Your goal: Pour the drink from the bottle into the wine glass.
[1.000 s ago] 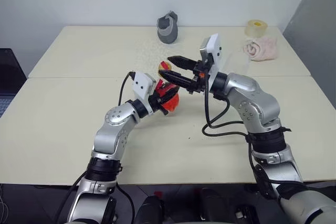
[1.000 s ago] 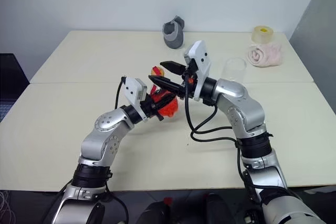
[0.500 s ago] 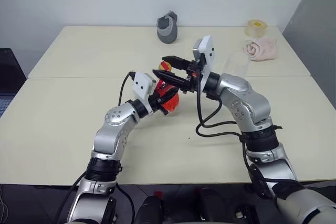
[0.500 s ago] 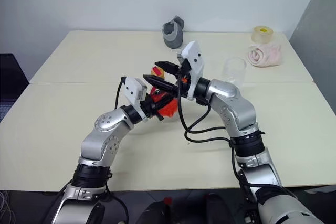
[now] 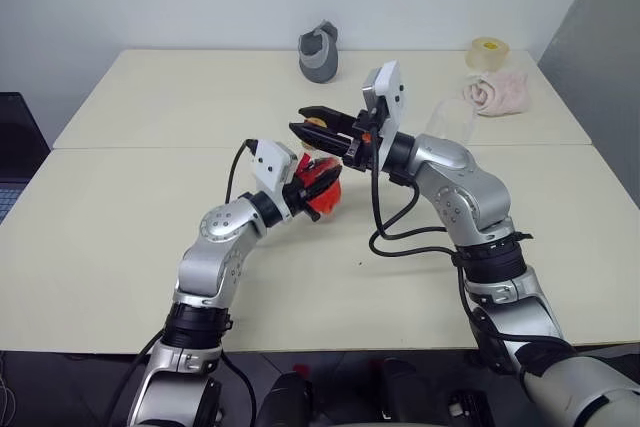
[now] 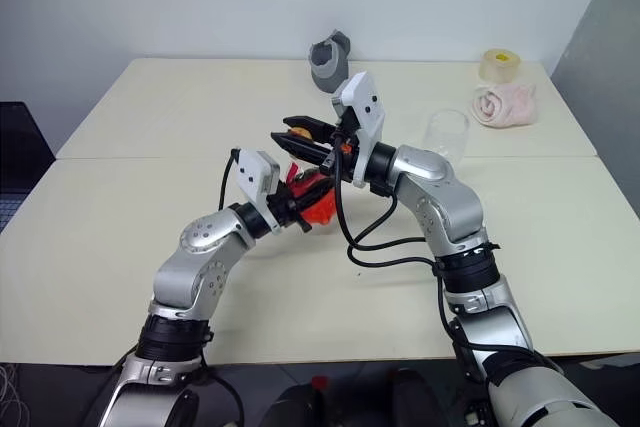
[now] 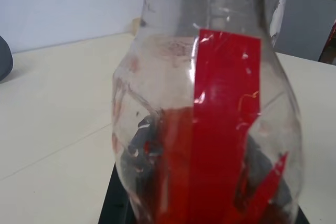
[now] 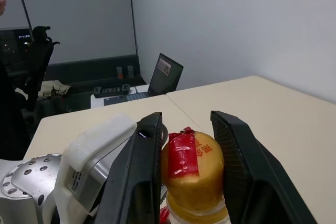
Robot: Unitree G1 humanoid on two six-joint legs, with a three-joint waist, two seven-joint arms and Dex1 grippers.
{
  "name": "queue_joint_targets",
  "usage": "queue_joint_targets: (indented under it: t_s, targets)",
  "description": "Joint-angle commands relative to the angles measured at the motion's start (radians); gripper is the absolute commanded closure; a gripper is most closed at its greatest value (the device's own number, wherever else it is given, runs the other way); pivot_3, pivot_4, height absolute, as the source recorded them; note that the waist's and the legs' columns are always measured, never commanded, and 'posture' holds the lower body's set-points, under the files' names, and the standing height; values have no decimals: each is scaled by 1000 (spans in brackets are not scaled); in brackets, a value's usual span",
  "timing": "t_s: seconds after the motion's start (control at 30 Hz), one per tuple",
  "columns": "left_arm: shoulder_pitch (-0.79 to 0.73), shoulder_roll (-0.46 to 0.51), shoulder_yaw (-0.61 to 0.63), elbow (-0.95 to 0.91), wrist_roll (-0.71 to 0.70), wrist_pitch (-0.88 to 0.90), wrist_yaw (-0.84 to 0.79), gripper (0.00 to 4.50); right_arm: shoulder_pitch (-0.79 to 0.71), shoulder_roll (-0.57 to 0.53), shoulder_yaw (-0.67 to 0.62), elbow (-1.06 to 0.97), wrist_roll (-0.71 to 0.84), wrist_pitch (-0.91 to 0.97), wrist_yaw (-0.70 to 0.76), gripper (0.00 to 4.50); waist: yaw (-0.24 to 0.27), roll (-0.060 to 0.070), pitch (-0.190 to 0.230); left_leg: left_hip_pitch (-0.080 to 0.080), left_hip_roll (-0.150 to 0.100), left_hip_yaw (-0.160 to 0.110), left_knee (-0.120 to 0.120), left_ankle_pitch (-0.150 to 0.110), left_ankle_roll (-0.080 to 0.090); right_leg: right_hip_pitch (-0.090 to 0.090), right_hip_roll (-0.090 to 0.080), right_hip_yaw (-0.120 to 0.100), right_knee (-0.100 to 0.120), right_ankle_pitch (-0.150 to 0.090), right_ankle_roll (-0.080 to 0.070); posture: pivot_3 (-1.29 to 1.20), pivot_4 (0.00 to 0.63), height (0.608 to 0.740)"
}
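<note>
Closing is what the right pincer [image 8: 184, 182] has just begun: a moment ago its fingers stood spread short of the bottle's yellow-and-red cap [image 8: 191, 174], and now they flank the cap closely, one on each side, not yet plainly pressing it. That suggests unscrewing comes next, so pouring has not started. The left pincer [image 5: 312, 190] is pinching the bottle [image 7: 210, 129] by its body, raised off the desk [image 5: 130, 207] directly beneath the right pincer, with the drink [image 7: 178, 182] low inside.

Beyond the right arm's forearm, well apart from both pincers, stands the wine glass [image 6: 446, 134], apparently empty. Farther back are a grey object [image 5: 319, 51], a pink cloth [image 5: 496, 93] and a roll of tape [image 5: 487, 53]. Nothing blocks the cap, though the right arm's cable [image 5: 395, 232] hangs between the bottle and the glass.
</note>
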Motion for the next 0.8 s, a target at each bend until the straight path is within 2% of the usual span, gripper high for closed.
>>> queue_joint_targets:
  t_s: [0.03,0.27,0.4,0.53,0.63,0.7,0.8]
  targets:
    - [2,5,2,-74,-16,-3,-5,3511,-42,-19,-35,-47,17,0,2,3368,0,0,0,0,0,0,0,0,0,0,0,0,0,0,0,0,150,740]
    - [82,53,10,-154,-35,24,-37,3511,32,-176,-77,-191,66,94,35,3368,2,0,0,0,0,0,0,0,0,0,0,0,-1,0,0,0,150,740]
    - [157,89,15,-227,-57,51,-55,3511,146,-263,-111,-328,108,170,19,3368,5,0,0,0,0,0,0,-2,4,0,0,0,0,0,0,0,150,740]
    - [204,109,16,-285,-71,62,-61,3511,342,-326,-151,-454,106,208,-39,3368,12,0,0,0,1,0,0,-2,4,1,-1,0,-1,0,0,0,150,740]
    - [199,105,12,-289,-72,61,-52,3511,523,-334,-175,-504,58,176,-112,3368,21,0,0,0,0,0,0,-2,4,2,0,0,0,0,0,0,150,740]
    - [186,95,9,-278,-69,61,-43,3511,628,-309,-167,-497,-31,99,-196,3368,25,0,0,1,0,0,0,-2,4,3,0,-1,-1,0,1,0,150,740]
    - [159,77,2,-255,-63,58,-29,3511,718,-247,-139,-437,-145,-3,-308,3368,23,0,0,1,0,1,0,-2,4,3,0,1,-1,0,1,0,150,740]
